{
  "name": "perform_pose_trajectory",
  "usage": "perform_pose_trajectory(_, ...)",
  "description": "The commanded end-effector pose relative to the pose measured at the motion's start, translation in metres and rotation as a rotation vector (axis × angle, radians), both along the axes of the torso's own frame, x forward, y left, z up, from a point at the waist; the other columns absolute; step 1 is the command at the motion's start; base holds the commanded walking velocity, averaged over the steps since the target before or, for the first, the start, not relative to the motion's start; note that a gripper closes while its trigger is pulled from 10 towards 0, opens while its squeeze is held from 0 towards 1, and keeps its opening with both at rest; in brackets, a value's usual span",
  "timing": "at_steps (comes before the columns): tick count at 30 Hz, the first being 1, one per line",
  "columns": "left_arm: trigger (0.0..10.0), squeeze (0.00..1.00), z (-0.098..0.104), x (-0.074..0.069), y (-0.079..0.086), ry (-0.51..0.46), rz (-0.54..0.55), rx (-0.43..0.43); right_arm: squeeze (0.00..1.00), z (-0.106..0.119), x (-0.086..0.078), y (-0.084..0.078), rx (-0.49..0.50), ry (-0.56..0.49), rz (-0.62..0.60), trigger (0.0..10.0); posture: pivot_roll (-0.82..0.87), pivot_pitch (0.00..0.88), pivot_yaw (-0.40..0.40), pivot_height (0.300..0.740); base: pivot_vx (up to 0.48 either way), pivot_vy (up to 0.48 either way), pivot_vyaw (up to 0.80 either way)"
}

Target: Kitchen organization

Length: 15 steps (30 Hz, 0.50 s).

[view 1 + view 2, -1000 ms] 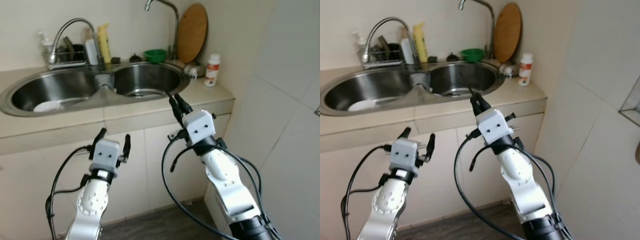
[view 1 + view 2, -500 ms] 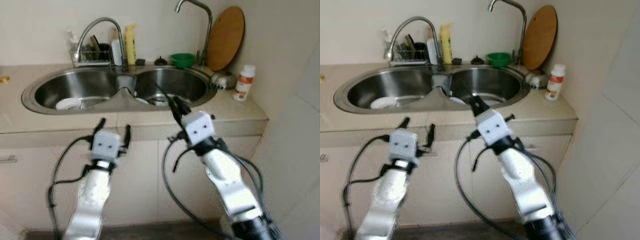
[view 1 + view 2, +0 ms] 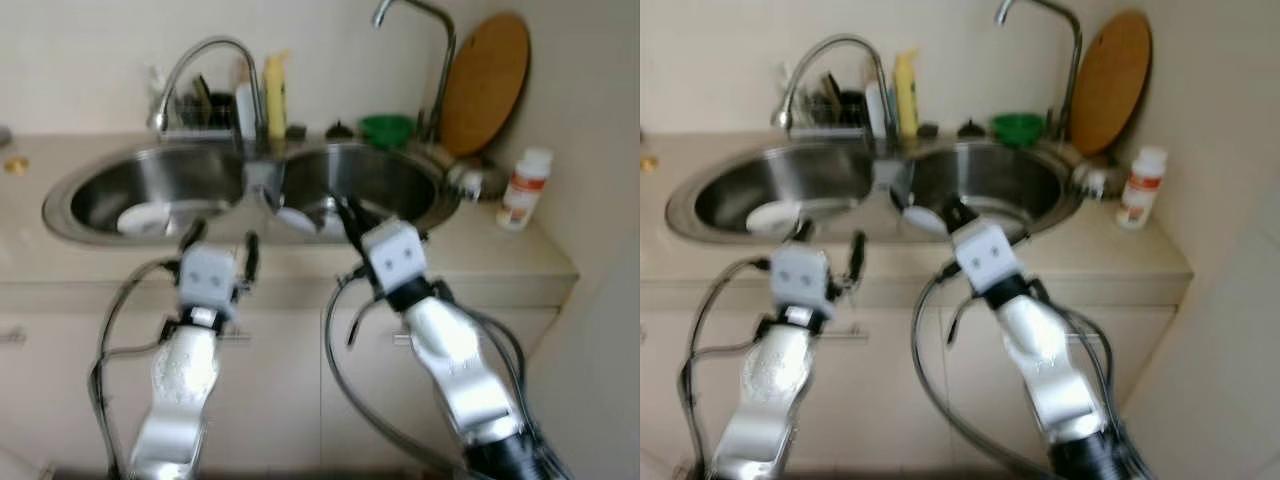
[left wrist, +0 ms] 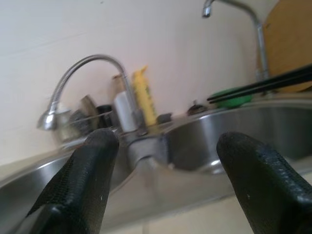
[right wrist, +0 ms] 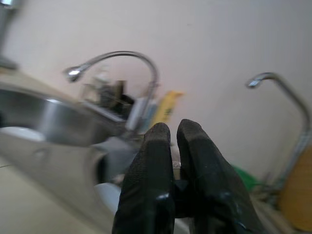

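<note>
Compared with a second ago, the view has swung so the whole double sink sits square ahead, and the right gripper (image 3: 347, 211) still reaches over the counter's front edge toward the right basin.

Nearest, the left gripper (image 3: 218, 245) hangs by the counter's front edge, above the countertop (image 3: 500, 255), its two black fingers (image 4: 92, 170) spread wide with nothing between them. The right gripper's fingers (image 5: 156, 170) are pressed together, and they hold thin black chopsticks.

Beyond them lies the steel double sink (image 3: 240, 185). A white dish (image 3: 145, 218) rests in the left basin, and another pale dish (image 3: 297, 220) lies in the right basin, just beside the right gripper's tips. A curved faucet (image 3: 205, 75) rises behind the divider, right in the line between the grippers and the back shelf.

Farther back, along the wall, stand a dish rack (image 3: 195, 115), a white bottle (image 3: 246, 105), a yellow bottle (image 3: 274, 95) and a green bowl (image 3: 387, 128). A second tall faucet (image 3: 430, 45) stands beside a round wooden board (image 3: 487, 85) leaning on the wall. At the right corner a white bottle with a red label (image 3: 524, 188) stands on the counter.
</note>
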State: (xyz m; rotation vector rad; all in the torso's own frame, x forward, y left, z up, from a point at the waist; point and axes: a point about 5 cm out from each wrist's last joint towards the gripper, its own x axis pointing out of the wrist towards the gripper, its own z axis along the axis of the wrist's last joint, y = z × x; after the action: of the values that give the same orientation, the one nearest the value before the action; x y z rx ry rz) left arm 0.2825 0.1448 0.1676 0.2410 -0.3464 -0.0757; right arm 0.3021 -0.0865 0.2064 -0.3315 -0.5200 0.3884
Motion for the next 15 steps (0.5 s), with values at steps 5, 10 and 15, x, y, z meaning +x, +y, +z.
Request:
perform_pose_trajectory(5, 10.0, 0.00, 0.0033, 0.0004, 0.0077, -0.004, 0.025, 0.009, 0.00, 0.0061, -0.0001, 0.0076, 0.012, -0.011, 0.027, 10.0, -0.03, 0.000, 0.008, 0.740, 0.305, 0.000, 0.00)
perform_pose_trajectory(10, 10.0, 0.00, 0.0036, 0.0009, 0.0067, -0.005, 0.022, 0.008, 0.00, 0.0046, 0.0017, 0.0098, 0.001, 0.009, 0.042, 10.0, -0.03, 0.000, 0.009, 0.740, 0.303, 0.000, 0.00)
perform_pose_trajectory(15, 10.0, 0.00, 0.0046, 0.0015, 0.0061, -0.009, 0.021, 0.007, 0.00, 0.0024, 0.0063, 0.0152, -0.038, 0.039, 0.067, 10.0, -0.03, 0.000, 0.009, 0.740, 0.302, 0.000, 0.00)
